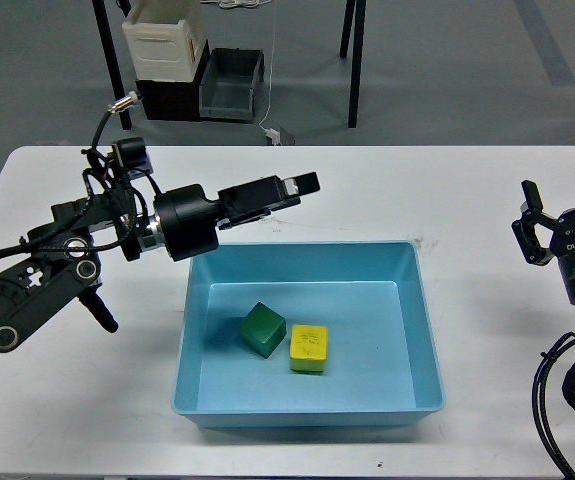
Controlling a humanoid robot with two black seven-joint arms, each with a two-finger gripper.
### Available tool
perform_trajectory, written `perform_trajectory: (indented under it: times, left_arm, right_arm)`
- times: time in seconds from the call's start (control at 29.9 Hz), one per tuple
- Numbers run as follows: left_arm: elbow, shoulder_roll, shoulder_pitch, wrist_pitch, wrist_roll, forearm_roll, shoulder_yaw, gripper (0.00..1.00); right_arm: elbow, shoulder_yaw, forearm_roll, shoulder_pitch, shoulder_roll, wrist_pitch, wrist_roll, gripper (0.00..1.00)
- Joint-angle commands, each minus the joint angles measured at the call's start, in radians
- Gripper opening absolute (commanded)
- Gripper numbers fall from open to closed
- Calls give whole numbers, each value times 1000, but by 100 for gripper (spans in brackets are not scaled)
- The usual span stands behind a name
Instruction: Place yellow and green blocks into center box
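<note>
The green block (264,329) and the yellow block (308,347) lie side by side, touching, on the floor of the light-blue box (422,330) at the table's middle. My left gripper (303,183) is empty. It is held above the box's far-left rim, pointing right, well clear of both blocks, and its jaws look slightly apart. My right gripper (565,200) stands upright at the right edge of the table, open and empty, far from the box.
The white table (487,180) carries the box. My left arm's thick links (37,285) lie over the table's left side. Beyond the table, on the floor, stand a white bin (164,35), a grey crate (231,85) and black table legs.
</note>
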Motion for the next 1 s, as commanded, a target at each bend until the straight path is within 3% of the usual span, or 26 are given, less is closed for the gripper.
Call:
perform_trajectory:
  times: [0.0, 0.17, 0.43, 0.6, 0.7, 0.87, 0.97]
  left_arm:
    - [-7, -19, 78, 140, 0, -198, -46, 100]
    - [-99, -23, 184, 300, 0, -585, -81, 99]
    - [-152, -25, 347, 338, 0, -886, -234, 100]
    - [-199, -9, 393, 337, 0, -1319, -271, 100]
    - [-236, -3, 445, 332, 33, -1530, -311, 100]
    - [-305, -28, 508, 301, 47, -1579, -385, 100]
    - [-351, -48, 548, 326, 111, -1612, -383, 100]
  right_arm:
    - [-6, 3, 205, 0, -2, 5, -48, 100]
    - [4, 3, 369, -13, 5, 17, -87, 100]
    - [7, 14, 400, -59, 107, 65, -93, 100]
    - [6, 22, 416, -93, 147, 65, -93, 100]
    - [12, 23, 437, -118, 155, 65, -93, 100]
    - [35, 36, 445, -158, 155, 66, -93, 100]
    - [36, 34, 446, -173, 155, 66, -93, 100]
